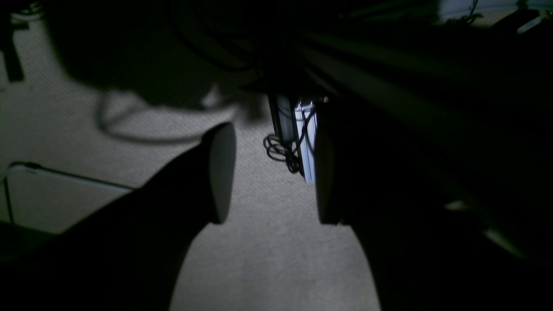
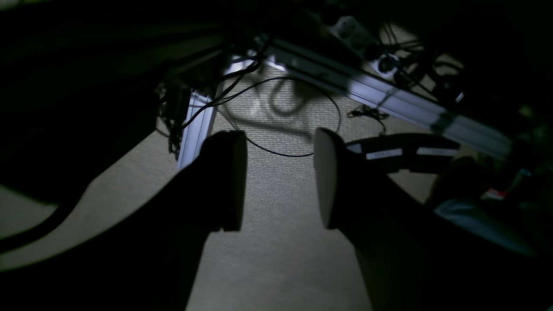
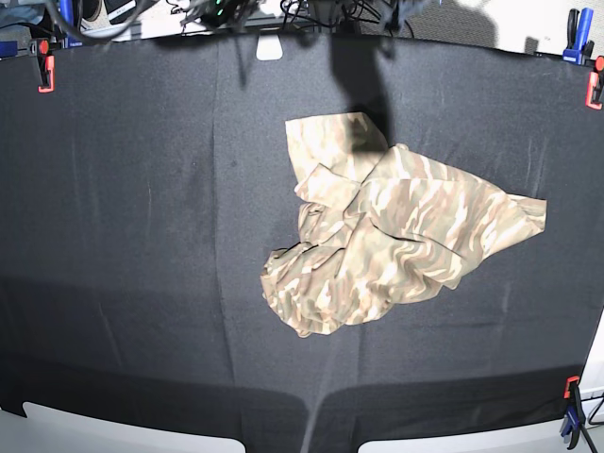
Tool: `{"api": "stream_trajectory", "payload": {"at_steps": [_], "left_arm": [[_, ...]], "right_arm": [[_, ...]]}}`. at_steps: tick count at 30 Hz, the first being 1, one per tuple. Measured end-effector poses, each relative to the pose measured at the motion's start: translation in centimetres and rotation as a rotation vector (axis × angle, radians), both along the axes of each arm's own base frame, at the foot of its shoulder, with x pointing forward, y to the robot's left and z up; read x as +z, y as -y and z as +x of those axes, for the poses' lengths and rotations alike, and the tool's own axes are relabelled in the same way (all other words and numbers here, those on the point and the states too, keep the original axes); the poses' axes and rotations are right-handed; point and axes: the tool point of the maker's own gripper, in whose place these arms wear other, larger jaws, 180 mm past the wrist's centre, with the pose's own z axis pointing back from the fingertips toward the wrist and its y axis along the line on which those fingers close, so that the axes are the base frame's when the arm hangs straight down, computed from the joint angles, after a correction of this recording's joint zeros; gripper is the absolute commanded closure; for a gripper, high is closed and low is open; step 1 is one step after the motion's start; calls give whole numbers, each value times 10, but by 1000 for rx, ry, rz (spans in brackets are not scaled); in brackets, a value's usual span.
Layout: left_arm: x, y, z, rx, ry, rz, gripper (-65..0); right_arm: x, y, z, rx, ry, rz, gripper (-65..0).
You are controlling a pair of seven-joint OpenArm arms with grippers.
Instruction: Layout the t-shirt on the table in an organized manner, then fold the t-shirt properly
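The t-shirt [image 3: 396,231], tan and olive camouflage, lies crumpled in a heap right of the middle of the black-draped table [image 3: 142,236] in the base view. Only blurred bits of both arms show at the top edge of that view. My left gripper [image 1: 272,172] is open and empty, with a wide gap between its dark fingers [image 1: 222,172], and it hangs over grey carpet floor. My right gripper [image 2: 280,179] is also open and empty over the carpet. The shirt shows in neither wrist view.
Red clamps [image 3: 44,71] [image 3: 595,85] and blue clamps [image 3: 573,21] hold the cloth at the table's edges. Below the grippers are loose cables [image 2: 281,125], an aluminium frame rail [image 2: 389,99] and a frame post [image 1: 302,134].
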Motion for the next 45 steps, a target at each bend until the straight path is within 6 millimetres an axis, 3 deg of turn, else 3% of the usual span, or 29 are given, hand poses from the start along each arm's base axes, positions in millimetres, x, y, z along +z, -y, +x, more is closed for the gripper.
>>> {"api": "stream_trajectory", "payload": {"at_steps": [5,10,14,18,25,33,36,40,45], "left_arm": [[18,7,8,12,100,-23,-279],[35,13,7,20,151,-37,-279],[36,11,1,-9,120,-22,-279],[32,-4,-4,-30,94,0,-279],[29,-50,-20,-78,57,70,-279],[30,-81,25,-44,135,143,-279],[31,-97,29,-4,139,173,-279],[30,-105,18,-10,99,192,-279],[30,-101,-13,-12,51,185,-279]], "right_arm": [[13,0,-13,-22,32,23,-254],[30,14,-32,-41,54,20,-254],[40,29,-53,-24,52,10,-254],[47,45,-86,-3,0,-12,-254],[57,73,-109,-1,-32,-43,-254],[58,76,-104,7,-26,-48,-254],[59,78,-110,9,-37,-52,-254],[64,81,-124,13,-52,-64,-254],[84,95,-135,-26,-36,-90,-254]]}}
